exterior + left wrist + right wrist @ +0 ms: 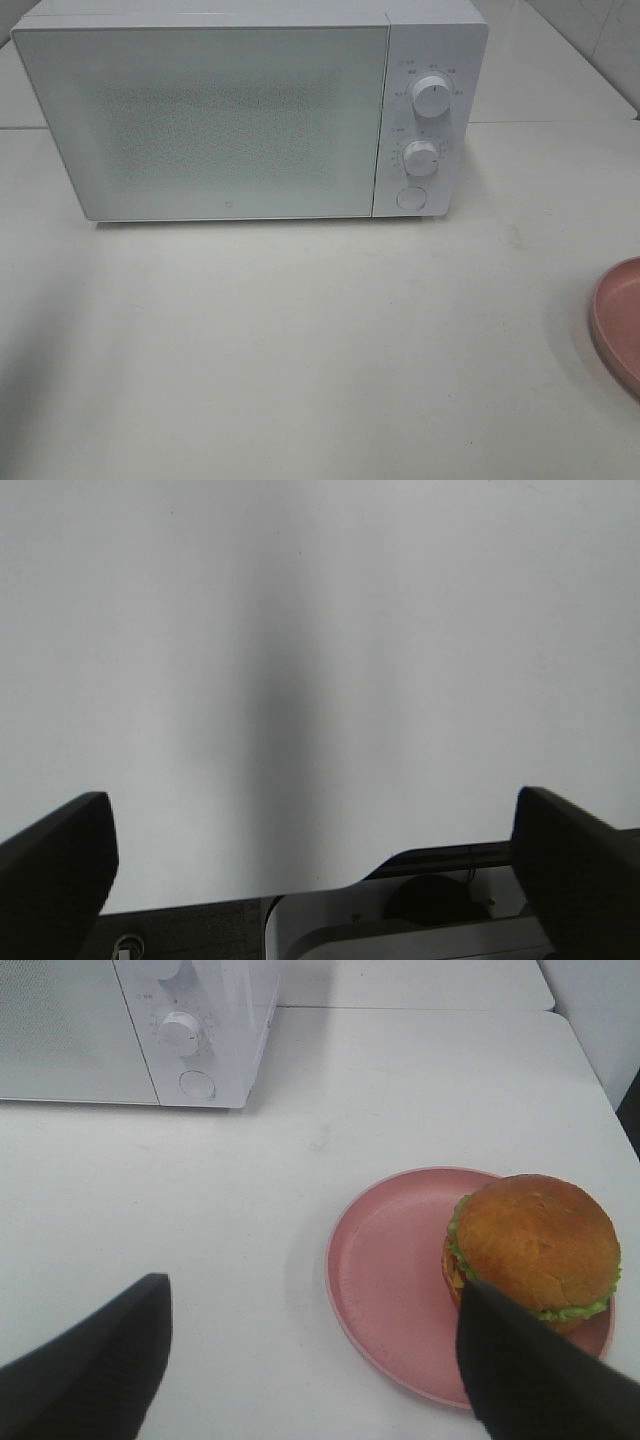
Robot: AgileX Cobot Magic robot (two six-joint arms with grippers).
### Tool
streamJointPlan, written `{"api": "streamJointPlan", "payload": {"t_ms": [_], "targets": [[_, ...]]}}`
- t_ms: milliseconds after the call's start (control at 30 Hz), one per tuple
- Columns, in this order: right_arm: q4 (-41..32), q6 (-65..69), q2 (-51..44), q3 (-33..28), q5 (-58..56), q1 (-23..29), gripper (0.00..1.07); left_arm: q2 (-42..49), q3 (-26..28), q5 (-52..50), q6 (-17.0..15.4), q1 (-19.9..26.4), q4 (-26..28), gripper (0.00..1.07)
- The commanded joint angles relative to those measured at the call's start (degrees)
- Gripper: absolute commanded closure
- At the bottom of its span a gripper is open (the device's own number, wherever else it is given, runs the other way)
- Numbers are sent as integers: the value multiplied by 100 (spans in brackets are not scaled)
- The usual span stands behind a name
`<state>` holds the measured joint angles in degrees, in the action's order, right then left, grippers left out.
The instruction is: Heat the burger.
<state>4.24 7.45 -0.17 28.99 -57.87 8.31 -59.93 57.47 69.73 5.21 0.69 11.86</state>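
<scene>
The burger (535, 1245) shows only in the right wrist view: a glossy brown bun with green lettuce, sitting on one side of a round pink plate (385, 1280). My right gripper (312, 1305) hovers open above the table and the plate's edge, and one dark finger (530, 1380) covers the burger's near side. Nothing is held between its fingers. My left gripper (310, 815) is wide open over bare white table. Neither gripper shows in the exterior high view, where only the plate's rim (618, 325) appears at the right edge.
A white microwave (230, 110) stands at the back of the table with its door closed. Two dials (431, 97) and a round button are on its right panel. The microwave's panel (190, 1035) also shows in the right wrist view.
</scene>
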Motion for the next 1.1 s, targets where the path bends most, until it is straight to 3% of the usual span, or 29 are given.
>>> {"api": "streamJointPlan", "payload": {"t_ms": [33, 467, 833, 1100], "targets": [[29, -69, -160, -6, 69, -23, 31, 441, -401, 86, 17, 40, -29, 6], [29, -69, -160, -6, 69, -23, 31, 2469, -2166, -269, 23, 40, -264, 6], [29, -74, -160, -6, 69, -23, 31, 3667, -2750, -808, 80, 40, -332, 6], [29, -74, -160, -6, 69, -23, 31, 4693, -2790, -848, -63, 40, -516, 6]]}}
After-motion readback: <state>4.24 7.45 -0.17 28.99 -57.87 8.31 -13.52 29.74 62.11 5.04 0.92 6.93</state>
